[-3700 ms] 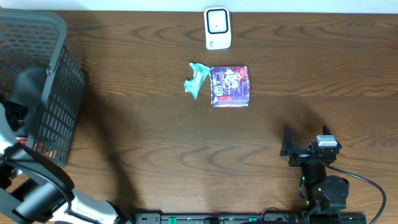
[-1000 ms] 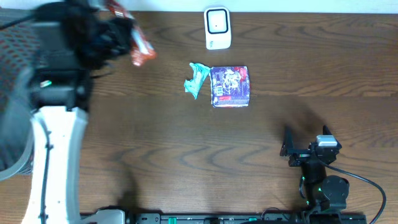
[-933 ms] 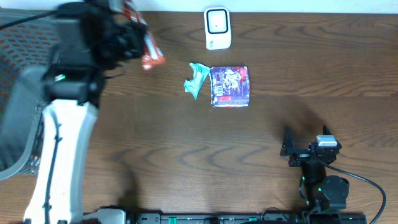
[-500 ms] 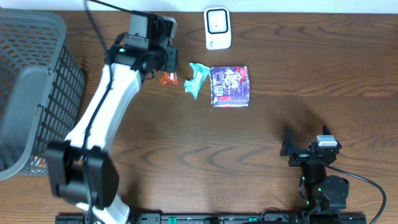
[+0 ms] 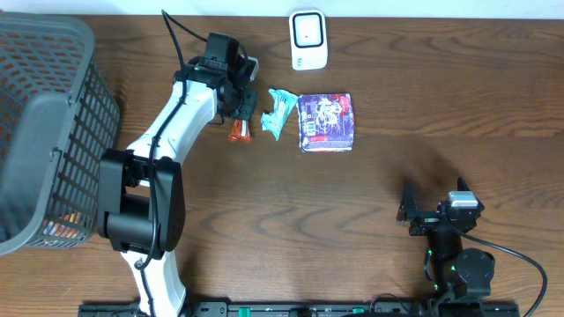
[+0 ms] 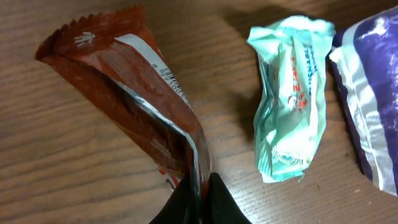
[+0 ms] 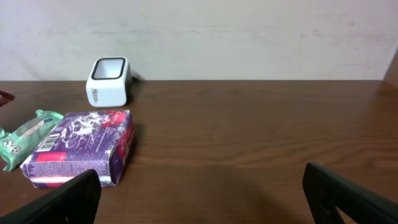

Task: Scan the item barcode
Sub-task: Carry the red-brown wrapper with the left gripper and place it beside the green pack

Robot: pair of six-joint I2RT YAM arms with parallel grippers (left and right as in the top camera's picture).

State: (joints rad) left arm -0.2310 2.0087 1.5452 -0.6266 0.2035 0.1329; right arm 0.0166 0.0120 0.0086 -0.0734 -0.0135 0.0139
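Note:
My left gripper (image 5: 239, 116) is shut on the bottom seam of a red-orange snack wrapper (image 5: 239, 133). In the left wrist view the wrapper (image 6: 134, 102) hangs from the pinched fingertips (image 6: 217, 199) just over the table, with a strip of fine print along its silver seam. A crumpled teal packet (image 5: 278, 112) lies just right of it, then a purple packet (image 5: 326, 121). The white scanner (image 5: 307, 39) stands at the far edge, up and to the right of the wrapper. My right gripper (image 5: 423, 214) rests open at the near right with nothing in it.
A dark mesh basket (image 5: 62, 106) fills the left side, with a few items at its bottom. In the right wrist view the scanner (image 7: 109, 81), the purple packet (image 7: 78, 146) and the teal packet (image 7: 28, 137) sit far left of the open fingers (image 7: 62, 199).
The left arm came out of the basket with the red-orange wrapper, swung right and came down beside the teal packet. The right arm has not moved.

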